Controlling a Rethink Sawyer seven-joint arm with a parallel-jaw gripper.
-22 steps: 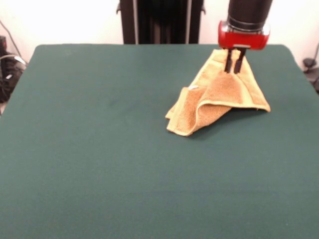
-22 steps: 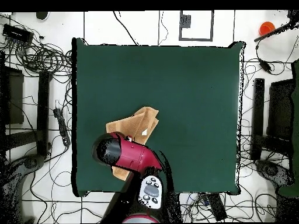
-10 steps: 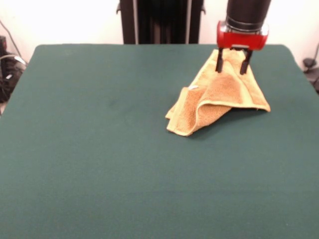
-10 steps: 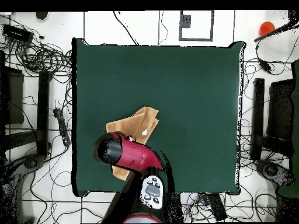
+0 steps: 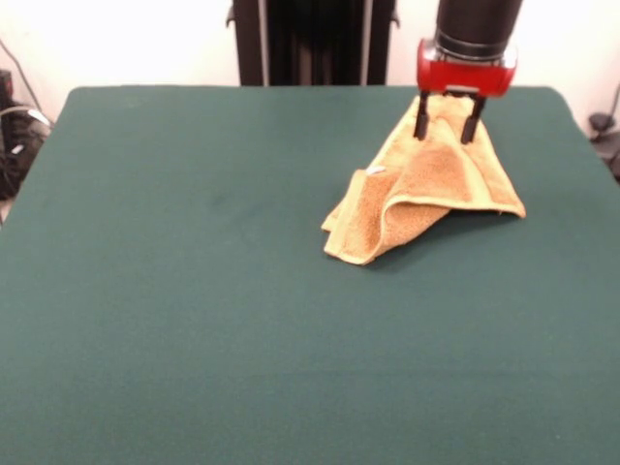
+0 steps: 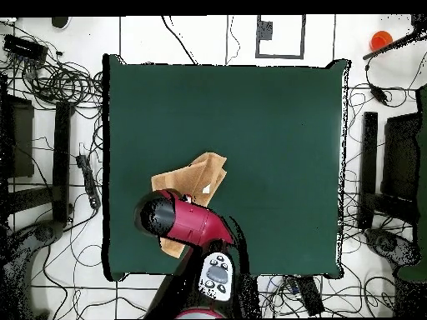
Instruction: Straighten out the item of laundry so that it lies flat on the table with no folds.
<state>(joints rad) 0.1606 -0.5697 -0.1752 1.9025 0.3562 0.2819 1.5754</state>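
Since a second ago the gripper has let go, fingers now wide above the towel, which lies folded on the table.

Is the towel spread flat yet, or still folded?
Still folded. The towel lies bunched on the table, one layer doubled over with a raised fold; the open gripper hangs over its far end.

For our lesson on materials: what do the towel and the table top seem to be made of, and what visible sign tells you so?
Towel: probably terry cotton, golden-orange; fuzzy, matte pile with smoother, paler border bands, and it slumps in soft folds. Table: top looks like dark green felt-like cloth; flat, matte, no shine or grain, though the exact fabric is uncertain.
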